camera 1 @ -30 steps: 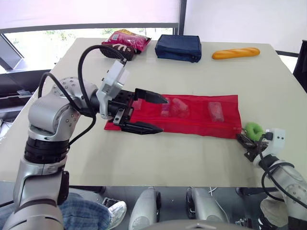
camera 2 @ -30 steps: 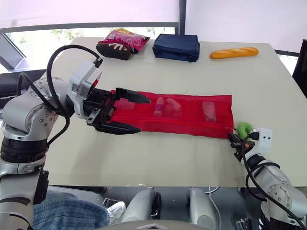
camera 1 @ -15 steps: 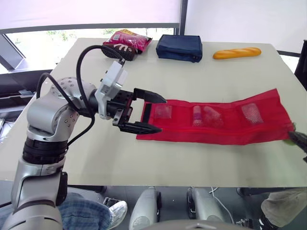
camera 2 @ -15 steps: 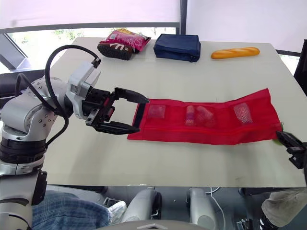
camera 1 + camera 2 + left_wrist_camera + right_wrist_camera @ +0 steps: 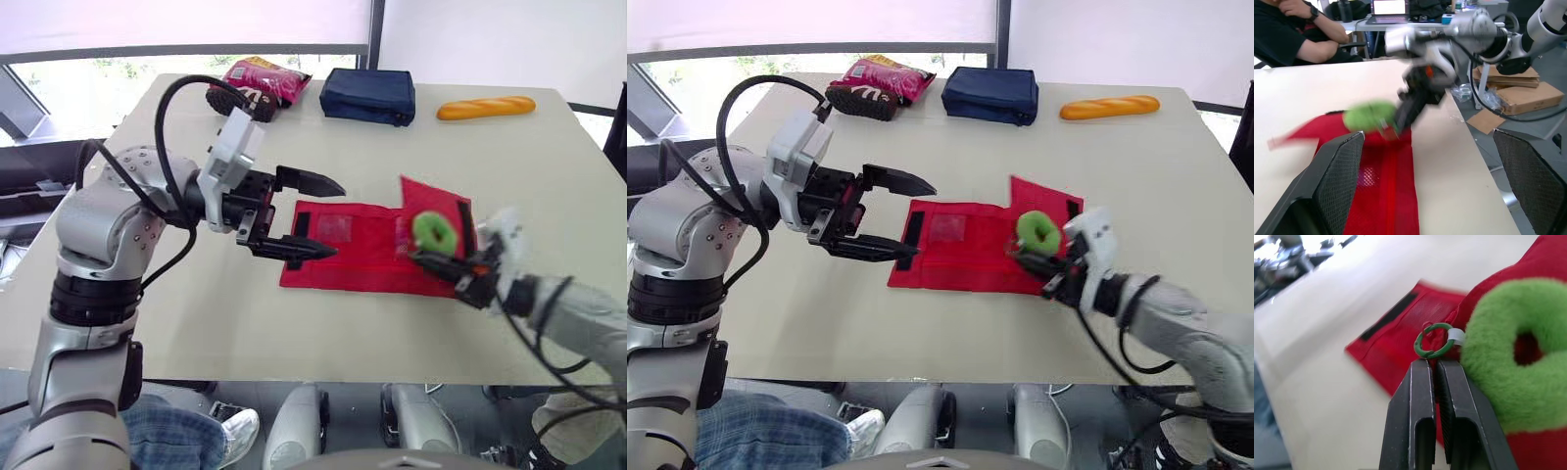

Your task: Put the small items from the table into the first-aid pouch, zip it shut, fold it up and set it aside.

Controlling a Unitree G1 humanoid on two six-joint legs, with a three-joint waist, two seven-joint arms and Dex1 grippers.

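The red first-aid pouch (image 5: pixel 343 250) lies mid-table with its right end folded up and over towards the left (image 5: pixel 431 201). A fluffy green ring (image 5: pixel 434 232) hangs at that lifted end, joined to a small green zip-pull ring (image 5: pixel 1433 340). My right gripper (image 5: pixel 419 258) is shut at that pull, its fingers (image 5: pixel 1422 396) pressed together just under the small ring. My left gripper (image 5: pixel 333 219) stands open over the pouch's left end, one finger hiding part of the black strip (image 5: pixel 912 227). A pale item shows through a mesh pocket (image 5: pixel 336 228).
At the table's far edge lie a pink snack bag (image 5: pixel 257 83), a navy pouch (image 5: pixel 365 96) and a baguette (image 5: pixel 485 108). In the left wrist view a seated person (image 5: pixel 1288 34) and cardboard boxes (image 5: pixel 1520 93) are beyond the table.
My right gripper first dragged the pouch's right end to the right, then swung it leftward, folding that end over the middle. The left gripper stayed open near the left end.
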